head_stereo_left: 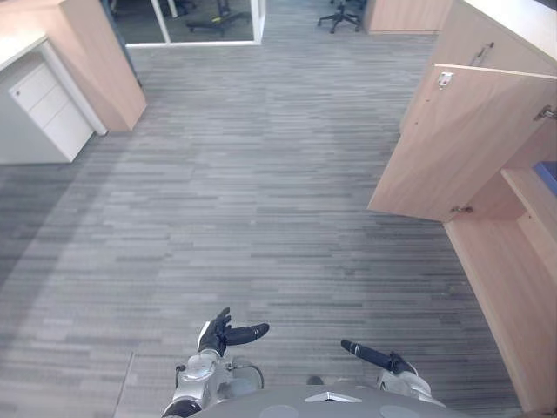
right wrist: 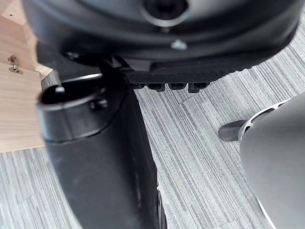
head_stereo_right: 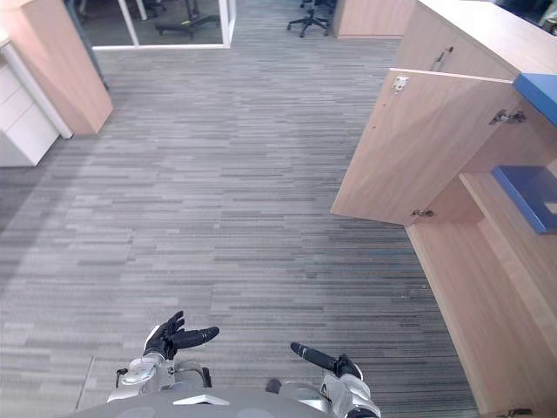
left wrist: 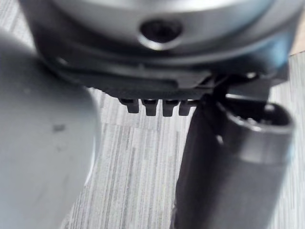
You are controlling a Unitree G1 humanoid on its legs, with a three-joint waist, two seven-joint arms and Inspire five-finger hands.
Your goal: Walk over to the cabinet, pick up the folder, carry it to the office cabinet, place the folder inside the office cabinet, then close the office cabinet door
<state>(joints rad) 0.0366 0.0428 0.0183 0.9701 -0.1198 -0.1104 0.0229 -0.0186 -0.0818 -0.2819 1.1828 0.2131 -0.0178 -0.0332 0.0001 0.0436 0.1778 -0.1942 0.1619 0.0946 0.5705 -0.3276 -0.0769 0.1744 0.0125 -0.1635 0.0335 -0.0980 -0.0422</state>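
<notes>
Where the office cabinet (head_stereo_right: 487,287) stands: along the right side of the grey carpet floor (head_stereo_left: 244,192), pale wood, one compartment exposed.
Cabinet door (head_stereo_left: 452,144): wide open, standing out over the floor at an angle to the cabinet front, with hinge hardware on its inner face.
Folder (head_stereo_right: 526,196): blue, lying flat on a shelf inside the open compartment, well apart from both arms.
Second blue surface (head_stereo_right: 540,94): higher up in the same cabinet and cut by the frame edge; possibly another folder, though the view does not settle it.
Left robot hand (head_stereo_left: 222,335): low at the near edge, above the carpet; fingers extended and loosely spread, thumb pointing toward the other arm; released, carrying nothing.
Right robot hand (head_stereo_left: 383,359): low at the near edge, beside the left one but apart from it; fingers straight, pointing toward the left side; released, carrying nothing.
Left wrist view: fingers (left wrist: 148,107) appear as a short straight row over carpet, the thumb (left wrist: 224,157) alongside.
Right wrist view: the same straight row of fingers (right wrist: 162,87) over carpet, with a pale wood panel (right wrist: 16,109) beside.
Far left: a tall wood cabinet (head_stereo_left: 100,61) and a white drawer unit (head_stereo_left: 48,109) just beside it.
Far end: a white-framed glass partition (head_stereo_left: 161,22) and office chairs (head_stereo_left: 341,13).
</notes>
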